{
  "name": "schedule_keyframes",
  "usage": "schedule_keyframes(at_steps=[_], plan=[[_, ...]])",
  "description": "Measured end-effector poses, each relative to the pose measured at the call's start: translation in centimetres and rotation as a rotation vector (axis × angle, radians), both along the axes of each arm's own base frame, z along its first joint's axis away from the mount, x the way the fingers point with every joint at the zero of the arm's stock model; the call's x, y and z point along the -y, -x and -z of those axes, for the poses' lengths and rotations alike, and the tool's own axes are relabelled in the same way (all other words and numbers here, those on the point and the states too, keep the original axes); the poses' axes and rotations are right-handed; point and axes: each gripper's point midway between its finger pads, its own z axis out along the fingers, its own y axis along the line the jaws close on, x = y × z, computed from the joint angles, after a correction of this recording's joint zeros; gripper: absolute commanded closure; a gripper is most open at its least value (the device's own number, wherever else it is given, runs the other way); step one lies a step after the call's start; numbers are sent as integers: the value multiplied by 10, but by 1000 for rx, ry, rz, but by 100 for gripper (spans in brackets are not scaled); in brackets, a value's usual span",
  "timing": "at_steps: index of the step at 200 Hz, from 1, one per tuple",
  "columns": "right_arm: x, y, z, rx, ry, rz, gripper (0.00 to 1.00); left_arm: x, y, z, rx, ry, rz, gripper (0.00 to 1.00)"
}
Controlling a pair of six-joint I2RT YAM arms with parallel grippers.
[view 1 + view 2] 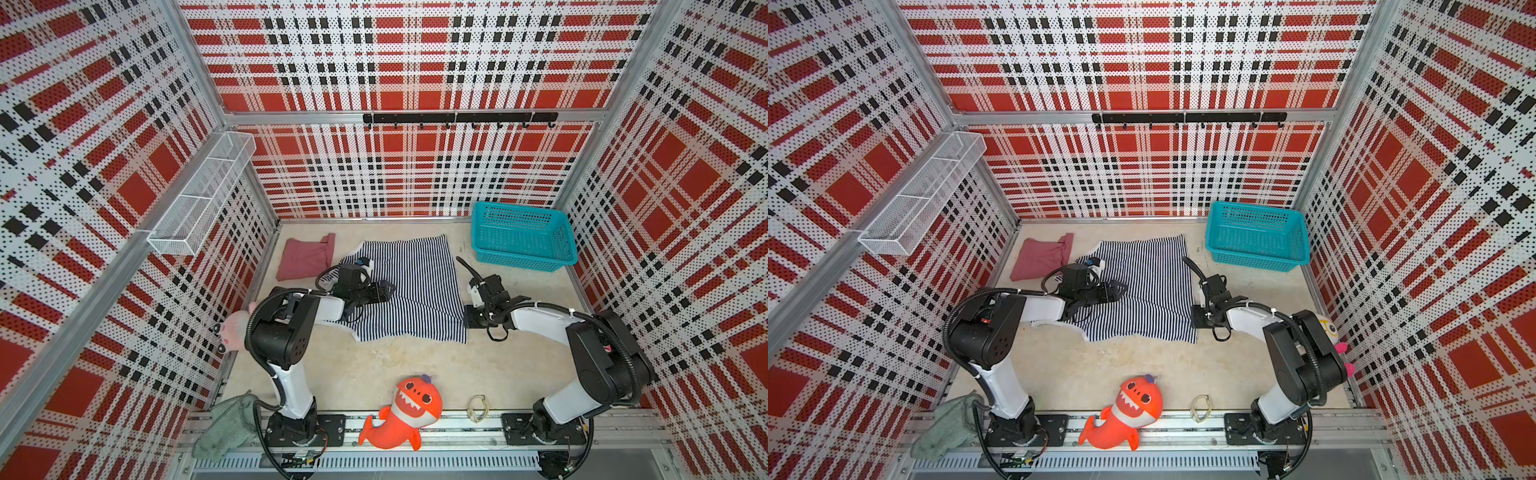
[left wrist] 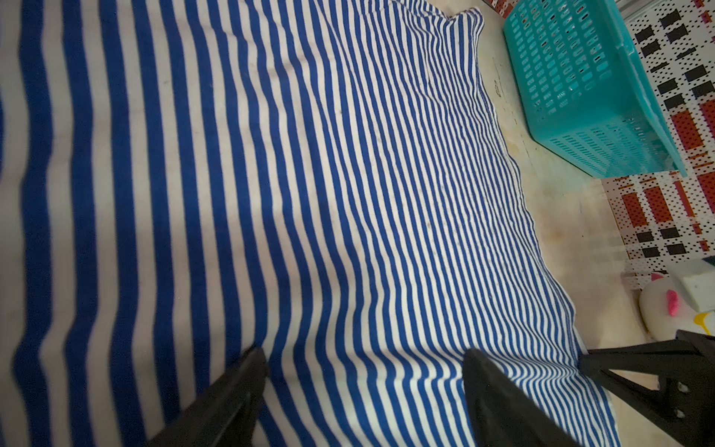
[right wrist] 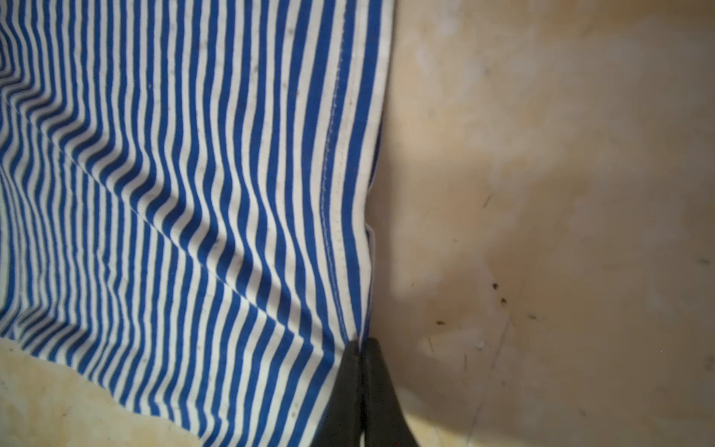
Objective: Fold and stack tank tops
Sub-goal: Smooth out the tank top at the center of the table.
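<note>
Plaid-panelled cell; beige table [image 1: 374, 365], bare across most of its front half. Striped tank top [image 1: 411, 286] lies spread open over the table's middle and reaches almost to the back edge. No fold in it yet, only creases near its front right corner. Teal basket [image 1: 519, 249] sits in the back right corner, near the striped top's far right corner but apart from it. Maroon tank top [image 1: 301, 259] lies as a compact bundle in the back left corner, just beside the striped one. It looks folded; how neatly, I cannot tell. Shark plush [image 1: 401, 411] rests on the front edge, well apart from the cloth.

Left gripper [image 2: 360, 371]: jaws wide apart, low over the striped cloth near its left side; contact not discernible. Right gripper [image 3: 361, 344]: jaws together, pinching the striped top's stitched right hem near the front corner; creases run toward the pinch.

Judgement: roughly half done. One top folded; the striped fold and the stacking remain. Room: open table in front for dragging; the basket crowds any sweep toward the back right.
</note>
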Motion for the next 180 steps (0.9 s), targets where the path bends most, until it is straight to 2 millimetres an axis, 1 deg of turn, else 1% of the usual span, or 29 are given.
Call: schedule_keyframes(at_steps=[27, 55, 77, 90, 100, 113, 125, 134, 146, 160, 170, 180], plan=[[11, -1, -13, 22, 27, 34, 67, -2, -1, -1, 0, -1, -3, 16], [13, -7, -41, 78, 23, 45, 67, -2, -2, -3, -12, -12, -4, 16], [5, -8, -63, 122, -4, 43, 67, -2, 2, -6, -45, -54, -9, 16], [-6, 0, -70, 127, -16, 28, 69, -6, 9, -9, -68, -88, -20, 16], [-19, 9, -73, 123, -31, 4, 71, -10, 15, -16, -80, -109, -31, 18], [-32, 19, -73, 110, -49, -13, 73, -16, 20, -32, -71, -125, -48, 21], [-42, 31, -67, 85, -61, -25, 74, -22, 26, -49, -47, -131, -66, 22], [-43, 38, -60, 61, -65, -17, 75, -27, 32, -60, -29, -132, -81, 23], [-39, 47, -50, 27, -64, 12, 77, -36, 45, -69, -22, -135, -107, 25], [-31, 58, -39, -13, -64, 57, 78, -49, 64, -66, -43, -143, -146, 32], [-26, 66, -33, -35, -67, 88, 78, -59, 80, -59, -75, -148, -175, 36], [-21, 72, -31, -49, -77, 115, 77, -75, 94, -50, -112, -151, -221, 38]])
